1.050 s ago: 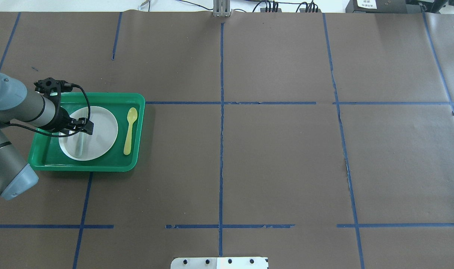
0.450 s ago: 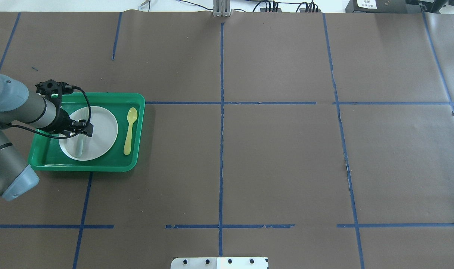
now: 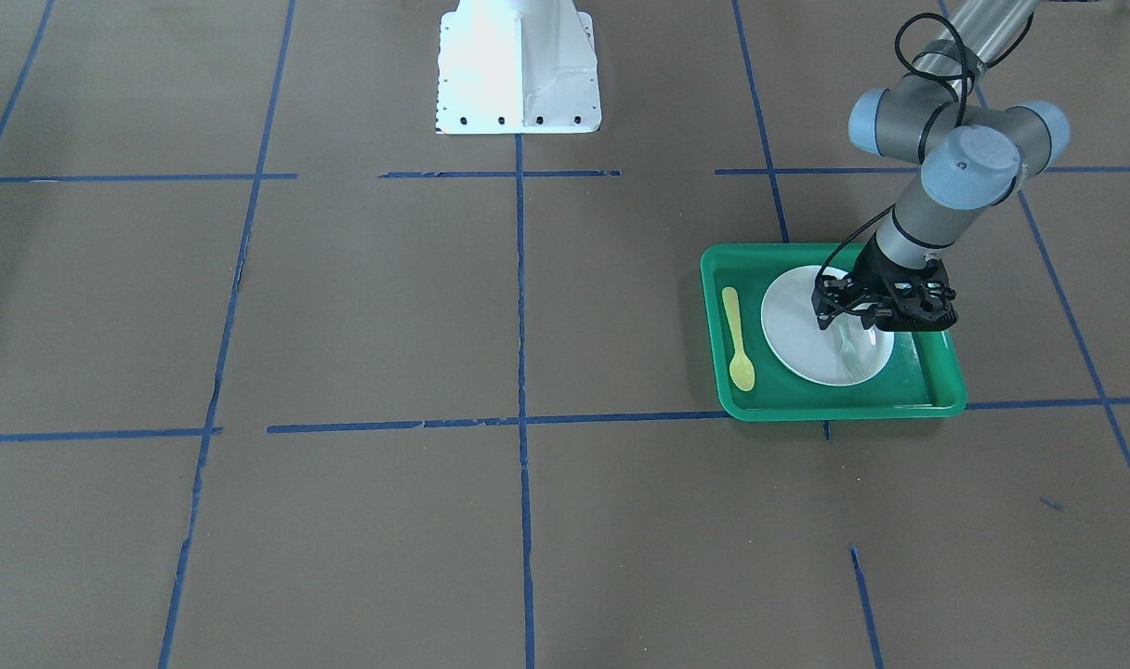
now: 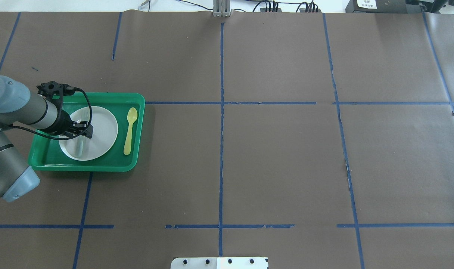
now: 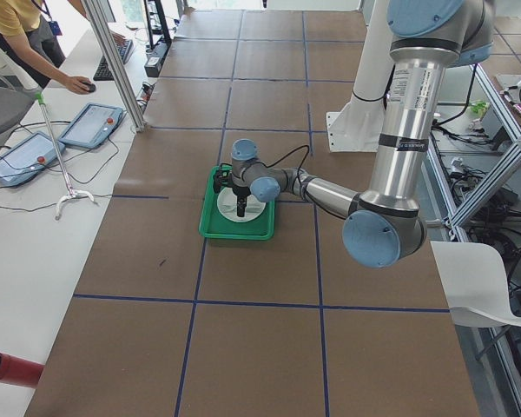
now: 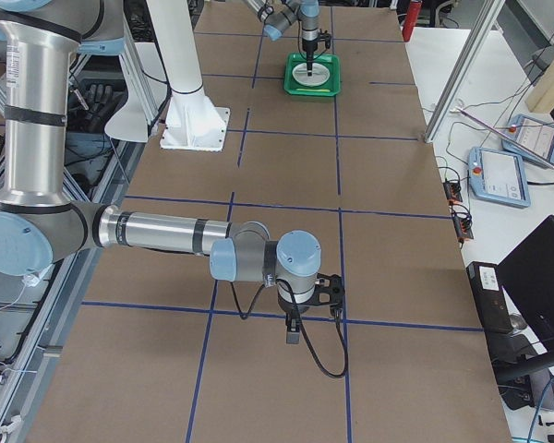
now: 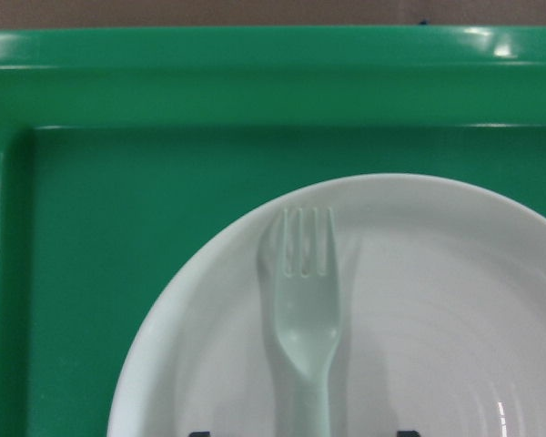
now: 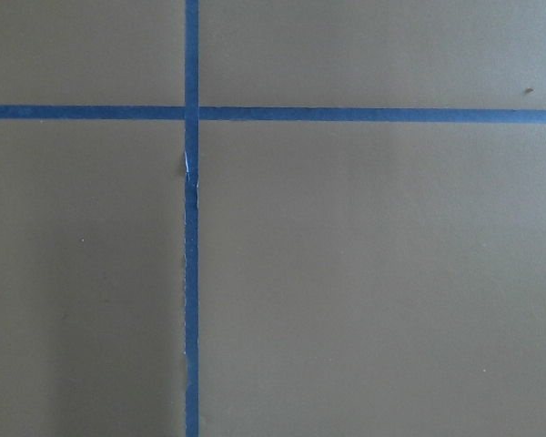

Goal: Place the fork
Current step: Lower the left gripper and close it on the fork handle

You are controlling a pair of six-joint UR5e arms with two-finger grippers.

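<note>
The pale translucent fork (image 4: 79, 145) lies flat on the white plate (image 4: 104, 129) in the green tray (image 4: 100, 95), tines toward the far rim. In the left wrist view the fork (image 7: 308, 309) runs up the middle, and two dark fingertips (image 7: 404, 432) show far apart at the bottom edge, one on each side of its handle. My left gripper (image 4: 83, 133) is open, low over the fork's handle and pointing down; it also shows in the front view (image 3: 849, 327). My right gripper (image 6: 294, 332) shows only in the right side view, over bare table; I cannot tell its state.
A yellow plastic spoon (image 4: 130, 130) lies in the tray beside the plate, on the side toward the table's middle. Brown paper with blue tape lines covers the table (image 4: 279, 157). The robot's white base (image 3: 517, 65) stands at the table's robot side.
My left gripper has sunk a little lower over the plate and fork. The fork, plate and spoon have not moved.
</note>
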